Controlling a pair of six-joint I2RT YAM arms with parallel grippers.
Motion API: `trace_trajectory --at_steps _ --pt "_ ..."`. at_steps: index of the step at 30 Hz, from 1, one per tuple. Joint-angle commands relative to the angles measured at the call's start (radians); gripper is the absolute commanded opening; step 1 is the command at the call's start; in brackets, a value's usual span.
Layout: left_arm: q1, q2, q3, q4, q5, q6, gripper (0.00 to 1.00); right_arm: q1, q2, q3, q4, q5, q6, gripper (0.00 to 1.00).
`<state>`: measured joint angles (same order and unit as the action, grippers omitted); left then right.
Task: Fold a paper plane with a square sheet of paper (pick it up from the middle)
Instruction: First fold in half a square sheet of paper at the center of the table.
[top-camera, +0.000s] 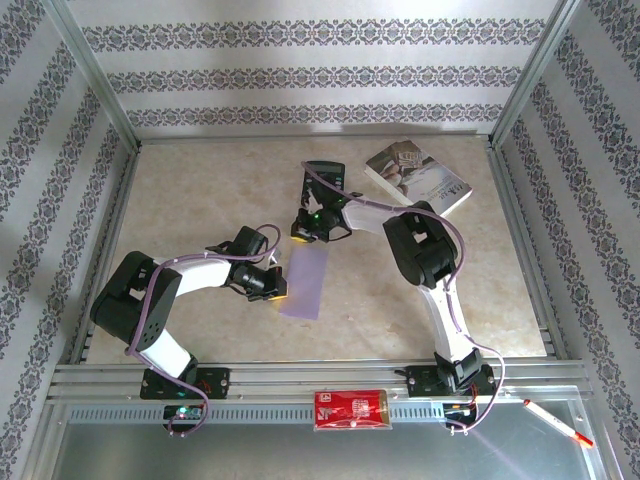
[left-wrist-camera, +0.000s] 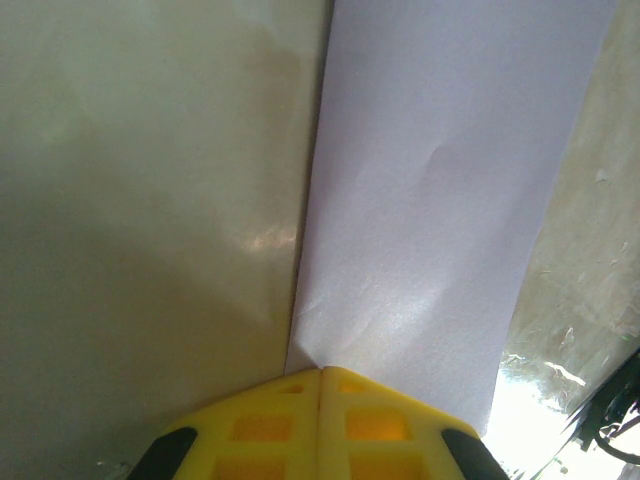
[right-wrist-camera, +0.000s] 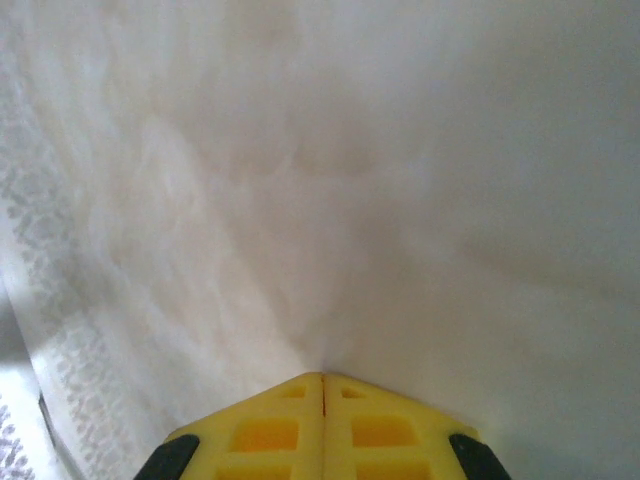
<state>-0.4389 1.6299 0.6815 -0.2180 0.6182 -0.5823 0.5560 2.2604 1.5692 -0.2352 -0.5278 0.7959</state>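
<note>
Now, one pale lilac paper sheet (top-camera: 305, 283), showing as a narrow strip, lies flat mid-worktop (top-camera: 200, 190). Two hands in play: the left hand (top-camera: 277, 289) has its yellow fingers pressed together, tips at the strip's left edge. The right hand (top-camera: 301, 237), likewise closed, sits just beyond its far end. Behind them are one black calculator (top-camera: 322, 178) and one white-covered book (top-camera: 420, 175).
</note>
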Motion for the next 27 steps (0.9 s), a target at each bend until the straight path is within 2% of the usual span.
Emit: trace_trajectory --at_steps 1,5,9,16,27 --pt "-0.035 0.119 -0.089 -0.21 -0.258 0.016 0.0 -0.062 0.033 0.033 0.021 0.154 -0.021 0.0" --pt "-0.035 0.119 -0.087 -0.21 -0.258 0.017 0.0 -0.068 -0.003 0.03 0.02 0.128 -0.041 0.0" --pt "-0.035 0.114 -0.091 -0.208 -0.258 0.016 0.0 -0.062 -0.114 -0.056 0.067 0.107 -0.055 0.0" --pt "-0.035 0.108 -0.091 -0.205 -0.259 0.018 0.0 0.017 -0.263 -0.232 0.132 0.076 -0.043 0.0" --pt "-0.035 0.1 -0.093 -0.202 -0.264 0.017 0.0 0.125 -0.222 -0.314 0.237 0.043 0.061 0.0"
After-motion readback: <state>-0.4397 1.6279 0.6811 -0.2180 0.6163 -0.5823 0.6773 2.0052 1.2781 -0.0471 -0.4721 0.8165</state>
